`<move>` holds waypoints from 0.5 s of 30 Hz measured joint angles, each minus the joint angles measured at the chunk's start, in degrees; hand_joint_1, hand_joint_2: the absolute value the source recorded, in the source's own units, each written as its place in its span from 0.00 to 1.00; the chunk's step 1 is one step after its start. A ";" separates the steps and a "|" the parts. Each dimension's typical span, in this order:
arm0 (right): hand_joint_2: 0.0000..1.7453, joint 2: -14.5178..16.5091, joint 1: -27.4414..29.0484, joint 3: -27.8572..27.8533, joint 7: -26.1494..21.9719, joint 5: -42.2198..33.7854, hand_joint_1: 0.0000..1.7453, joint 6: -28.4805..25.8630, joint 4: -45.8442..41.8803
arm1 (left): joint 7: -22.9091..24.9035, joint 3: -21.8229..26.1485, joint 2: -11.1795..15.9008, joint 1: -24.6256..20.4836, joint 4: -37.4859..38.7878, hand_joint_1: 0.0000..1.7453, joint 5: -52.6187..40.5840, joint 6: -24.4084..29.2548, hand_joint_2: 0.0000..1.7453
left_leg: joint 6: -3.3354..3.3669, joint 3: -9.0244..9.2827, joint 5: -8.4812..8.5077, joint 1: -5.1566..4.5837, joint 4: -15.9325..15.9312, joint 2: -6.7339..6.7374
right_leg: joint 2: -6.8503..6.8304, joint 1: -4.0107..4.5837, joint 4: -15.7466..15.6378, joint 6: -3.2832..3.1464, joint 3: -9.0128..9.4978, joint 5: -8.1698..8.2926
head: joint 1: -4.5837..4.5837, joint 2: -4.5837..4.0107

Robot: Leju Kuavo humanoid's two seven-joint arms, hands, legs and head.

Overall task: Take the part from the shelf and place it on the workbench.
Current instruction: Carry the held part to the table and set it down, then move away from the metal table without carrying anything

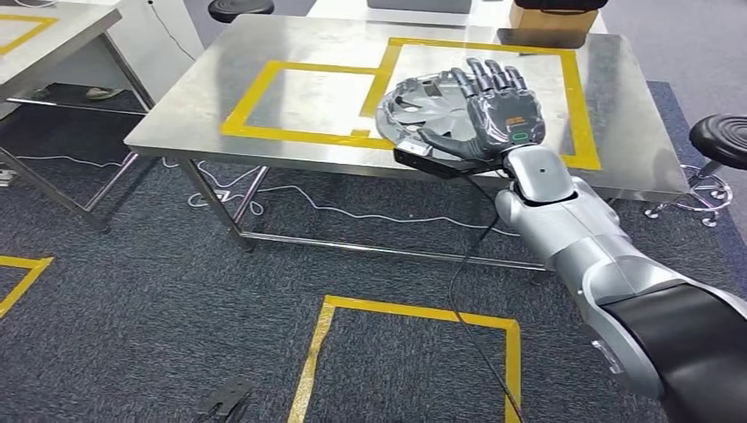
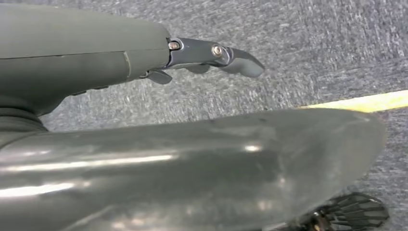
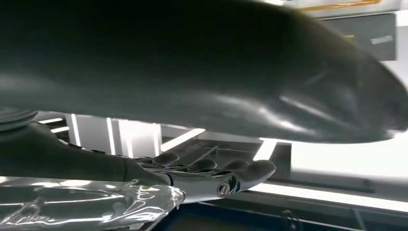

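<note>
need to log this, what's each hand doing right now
Left hand: holds nothing; open or shut cannot be told.
Right hand: open and empty, just above the silver part on the workbench.

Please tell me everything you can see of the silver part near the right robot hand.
The part is a round, shiny silver disc, seemingly metal, with raised ribs or cut-outs on its face. The right robot hand does not grip it; its fingers are stretched open, with nothing between them and the thumb. It sits at the steel workbench, over the yellow tape at the near edge. It rests on the surface.
</note>
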 joint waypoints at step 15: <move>1.00 -2.03 6.49 -4.84 -3.99 -20.74 0.00 6.12 0.20 | -0.72 0.74 0.02 0.64 0.00 0.00 0.83 0.81 0.00 | 1.38 -6.01 6.32 -0.25 -0.62 0.45 | -1.21 0.81 -0.10 0.11 8.90 -8.41 | 0.32 0.00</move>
